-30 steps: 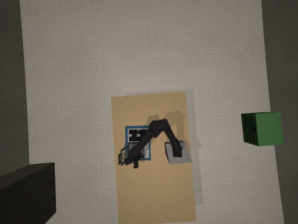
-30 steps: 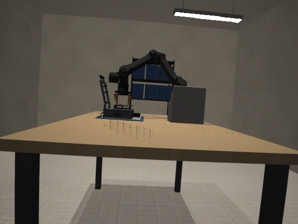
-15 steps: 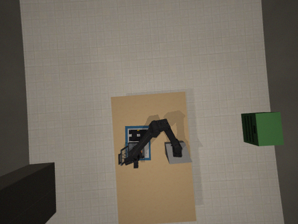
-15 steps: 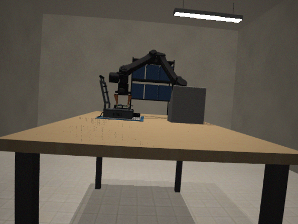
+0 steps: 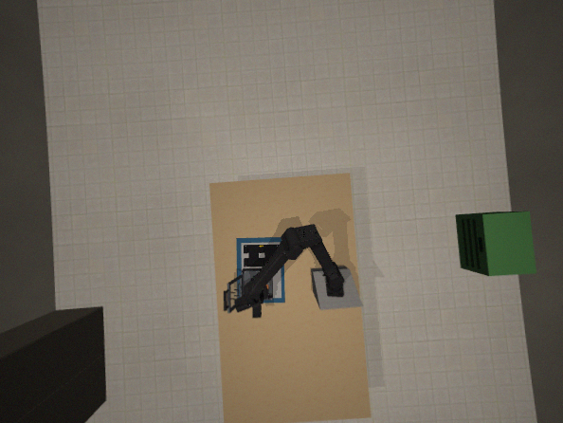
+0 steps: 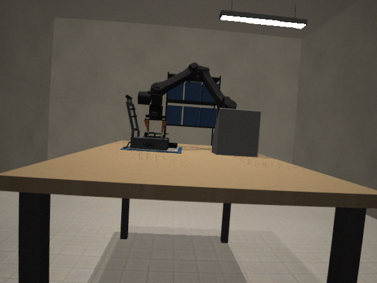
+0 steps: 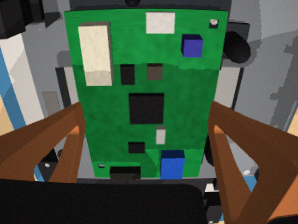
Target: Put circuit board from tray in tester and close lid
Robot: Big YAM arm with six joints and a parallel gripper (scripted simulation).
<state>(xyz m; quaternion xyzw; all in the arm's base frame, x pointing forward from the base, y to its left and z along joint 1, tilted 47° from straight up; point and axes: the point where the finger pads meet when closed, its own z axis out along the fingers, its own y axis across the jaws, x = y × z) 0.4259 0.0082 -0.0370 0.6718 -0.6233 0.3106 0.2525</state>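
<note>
The circuit board is face up and level between the fingers. Its end with the long white connector is at the top of the wrist view. My gripper is shut on its two long edges, just above the tester. A black post stands beside the board on the right; the board hides the locating pins. The lid stands open, nearly upright, on the left. The black tray lies beside the tester, partly hidden by the arm.
Tester and tray are on a blue-rimmed mat on the wooden table. A grey block stands to the right, by the arm's base. A green cabinet stands off the table at the right.
</note>
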